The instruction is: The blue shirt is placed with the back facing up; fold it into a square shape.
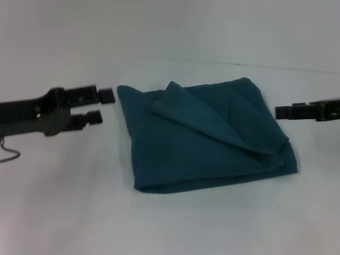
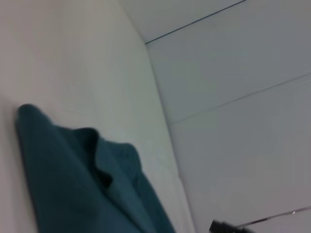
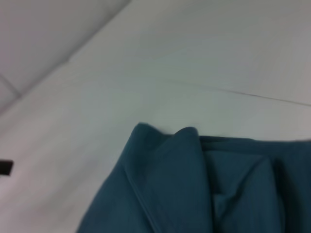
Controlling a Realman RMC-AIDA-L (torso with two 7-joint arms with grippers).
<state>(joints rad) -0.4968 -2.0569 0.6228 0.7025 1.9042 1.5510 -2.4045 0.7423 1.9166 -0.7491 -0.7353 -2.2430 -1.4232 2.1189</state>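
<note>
A plain white table (image 1: 164, 236) fills the head view, evenly lit and matte. Behind it stands a pale grey wall (image 1: 181, 16), and a thin dark seam (image 2: 194, 23) runs where the two surfaces meet

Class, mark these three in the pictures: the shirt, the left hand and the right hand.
shirt (image 1: 198, 149): head view, middle of the folded cloth.
left hand (image 1: 101, 105): head view, gap between its fingertips.
right hand (image 1: 281, 111): head view, tip of its fingers.

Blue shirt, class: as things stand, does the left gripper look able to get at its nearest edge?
Probably yes. The left gripper is open beside the blue shirt, level with its left edge, and only bare table shows between them. The right gripper sits at the far side.
</note>
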